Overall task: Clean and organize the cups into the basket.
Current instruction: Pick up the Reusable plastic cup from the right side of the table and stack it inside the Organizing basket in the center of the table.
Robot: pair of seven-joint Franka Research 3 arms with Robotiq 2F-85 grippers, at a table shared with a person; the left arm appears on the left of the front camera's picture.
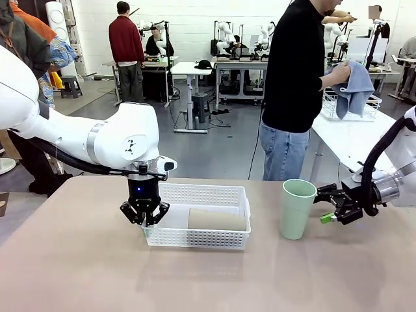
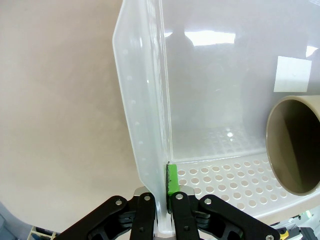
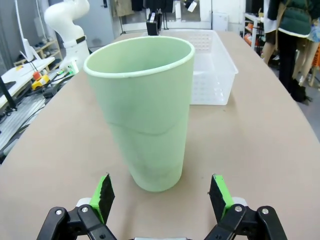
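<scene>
The white lattice basket sits mid-table. My left gripper is shut on its left end wall; in the left wrist view the fingers pinch the basket wall. One tan-brown cup lies on its side inside, its mouth facing that gripper. The mint green cup stands upright on the table right of the basket. My right gripper is open just right of it; in the right wrist view the cup stands ahead of the gripper, untouched. The second tan cup is out of view.
A person stands at the far side holding a blue cloth over a side table with a white wire basket. Bare tabletop stretches in front of the basket. The basket lies left of the green cup.
</scene>
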